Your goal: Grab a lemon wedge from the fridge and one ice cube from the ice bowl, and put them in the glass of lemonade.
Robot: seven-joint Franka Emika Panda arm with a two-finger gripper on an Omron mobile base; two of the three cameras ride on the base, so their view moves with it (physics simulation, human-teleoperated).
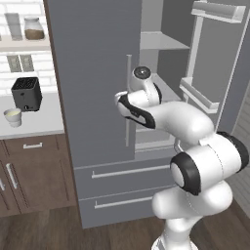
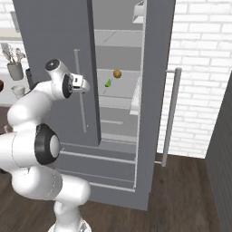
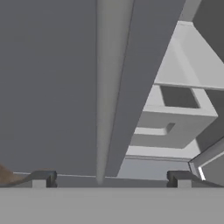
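Observation:
The grey fridge (image 1: 93, 88) has its left door shut and its right door (image 2: 156, 90) swung open. On a middle shelf inside lies the tiny yellow-green lemon wedge (image 2: 108, 83). My gripper (image 3: 109, 180) is open, and its fingertips (image 3: 40, 179) straddle the left door's vertical bar handle (image 3: 109, 87) without touching it. In the right base view the gripper (image 2: 84, 85) sits right by that handle. The glass of lemonade (image 1: 13, 117) stands on the counter to the left. A sliver of the dark ice bowl (image 2: 1, 85) shows at the picture's edge.
A round orange fruit (image 2: 117, 74) lies just behind the wedge. A black toaster (image 1: 27, 93) stands behind the cup, and a grey utensil holder (image 2: 15, 70) sits on the counter. Two fridge drawers (image 1: 122, 180) lie below. The open door carries shelves (image 1: 197, 95).

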